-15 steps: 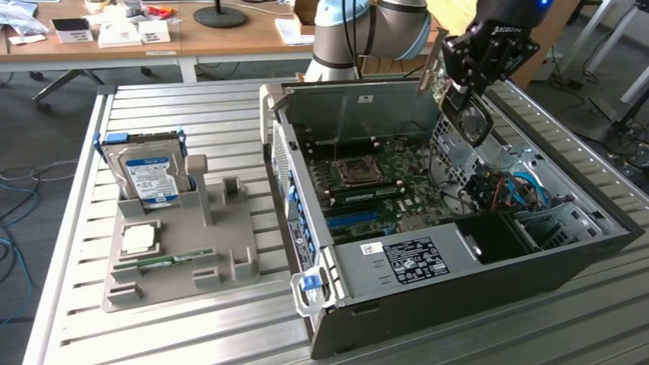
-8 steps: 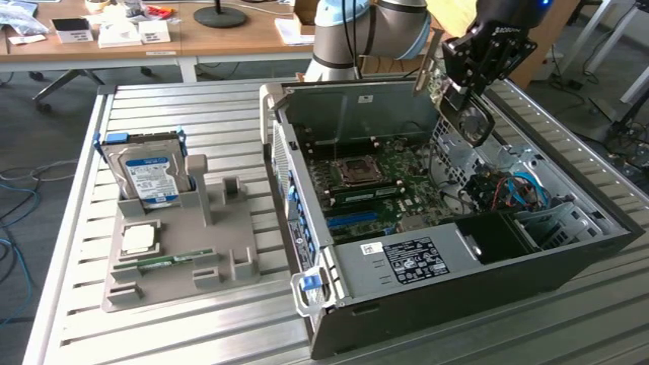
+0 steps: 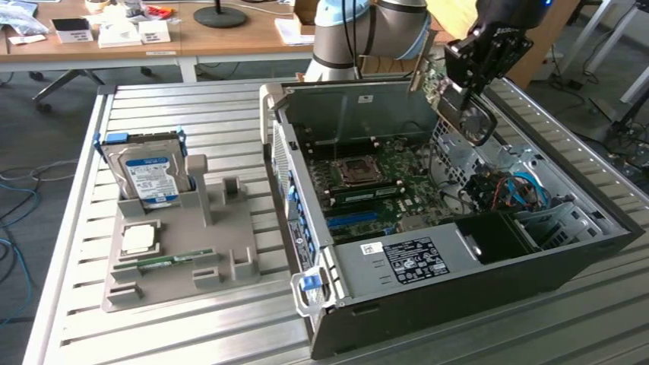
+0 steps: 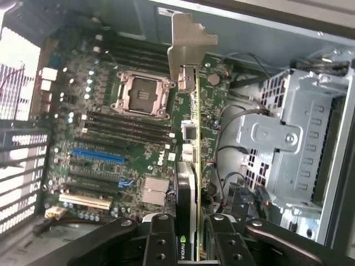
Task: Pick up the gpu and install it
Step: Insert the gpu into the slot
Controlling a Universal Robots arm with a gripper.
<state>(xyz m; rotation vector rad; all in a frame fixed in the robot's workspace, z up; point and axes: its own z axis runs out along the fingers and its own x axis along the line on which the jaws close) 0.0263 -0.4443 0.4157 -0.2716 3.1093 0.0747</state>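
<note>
Nearest the wrist cam, the jaws are clamped on both faces of the gpu [image 4: 192, 183], which is seen edge-on, and the green NVIDIA logo [image 4: 182, 249] is readable right between them. The card's metal bracket [image 4: 188, 39] is at the far end. Past that is the motherboard [image 4: 111, 138], with DELL [image 4: 157, 159] printed in white by the memory slots, plus a CPU socket [image 4: 141, 94], a blue slot [image 4: 97, 155] and a finned heatsink [image 4: 153, 191]. Can't tell if the card touches anything down there. The exterior view adds the surroundings. Nearest is the slatted metal bench [image 3: 152, 334], then the open PC case [image 3: 568, 258] on its side with a black-labelled power supply [image 3: 411, 262], print too small to read. On the exterior view's left sits a grey parts holder [image 3: 233, 251] with a processor [image 3: 139, 239] and a green memory stick [image 3: 172, 261]. Further back in it, a hard drive [image 3: 150, 175] stands up, blue-and-white label, text unreadable. In the upper right of that frame the gpu hangs in the jaws over the case's interior. The arm [image 3: 355, 30] is behind it, with a wooden bench [image 3: 233, 38] farthest back.
</note>
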